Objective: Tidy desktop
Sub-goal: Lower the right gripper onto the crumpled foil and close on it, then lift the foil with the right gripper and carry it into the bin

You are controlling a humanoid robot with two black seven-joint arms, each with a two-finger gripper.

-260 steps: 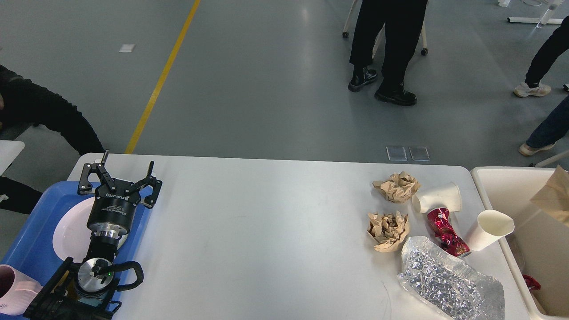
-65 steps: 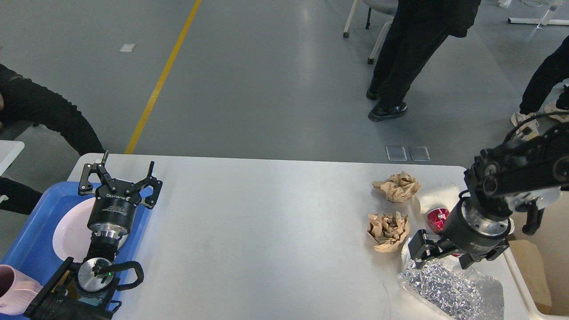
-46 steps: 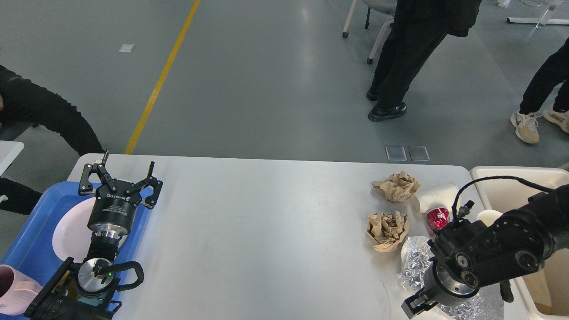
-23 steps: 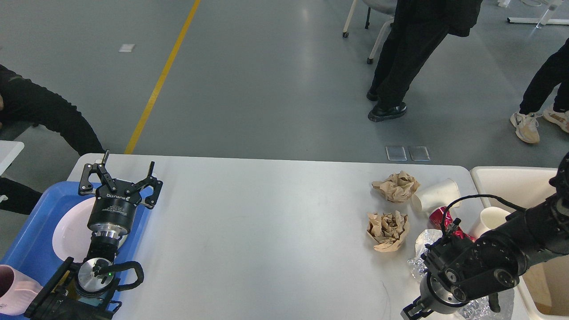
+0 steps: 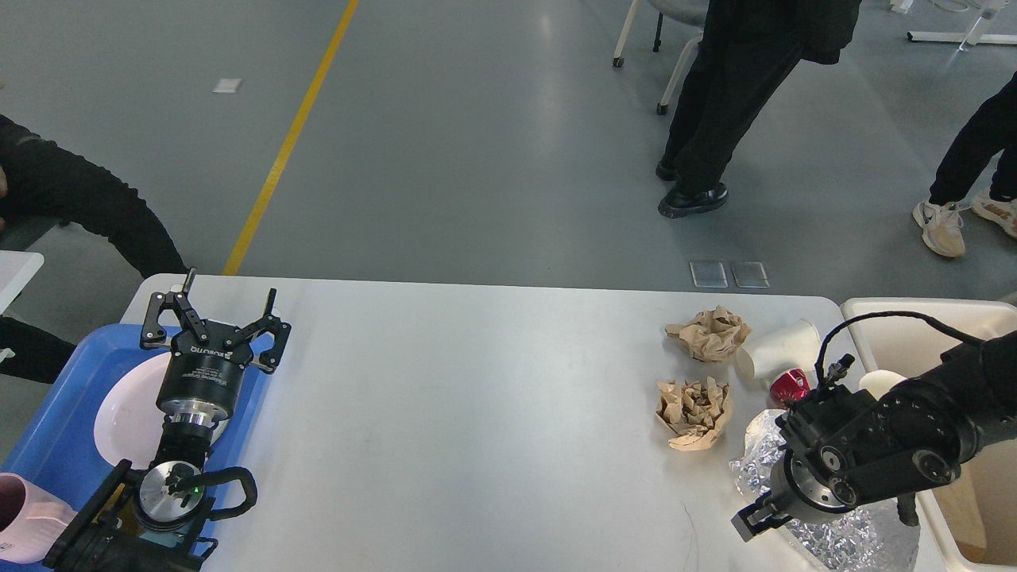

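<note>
The white desktop [image 5: 477, 397] carries litter at its right end: two crumpled brown paper balls [image 5: 709, 332] [image 5: 694, 403], a white paper cup on its side [image 5: 780, 349], a crushed red can [image 5: 788, 387], an upright paper cup [image 5: 878, 383] half hidden by my arm, and a crinkled silver foil bag [image 5: 842, 536]. My right gripper [image 5: 761, 518] points down and to the left onto the bag's near left part. Its fingers are partly visible below the wrist, but I cannot tell its state. My left gripper [image 5: 230, 287] is open and empty above the tray's far right corner.
A blue tray [image 5: 63, 413] with a white plate [image 5: 119, 417] and a pink cup [image 5: 24, 520] sits at the left end. A cream bin [image 5: 898, 306] stands off the right edge. People stand on the floor beyond the table.
My right arm has come in from the right and dropped onto the foil bag, which is now bunched up and shifted. Since half a second ago the wrist has risen slightly. The left arm has not moved.
</note>
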